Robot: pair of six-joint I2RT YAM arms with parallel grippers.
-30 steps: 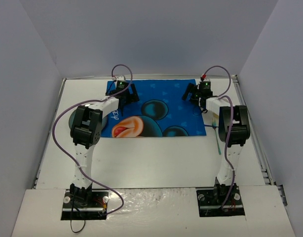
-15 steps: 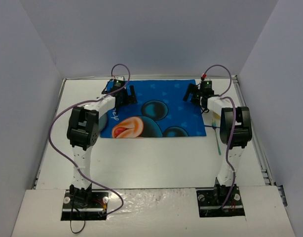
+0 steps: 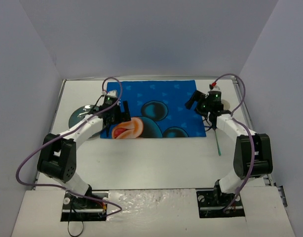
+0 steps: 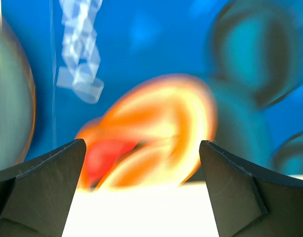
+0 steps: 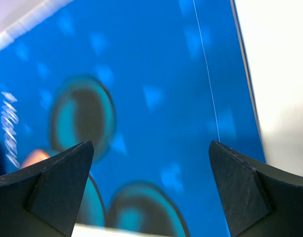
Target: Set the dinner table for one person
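The table (image 3: 156,158) is spreading white across the whole view, carrying a blue mat (image 3: 161,96) at its far middle. The left gripper (image 4: 141,143) is hanging over the mat's near left part, above the orange print, jaws spread wide and holding nothing. The right gripper (image 5: 151,144) is hovering over the mat's right side, equally wide and empty. A grey plate (image 3: 78,116) is sitting left of the mat, and a thin green utensil (image 3: 218,143) is lying off its near right corner
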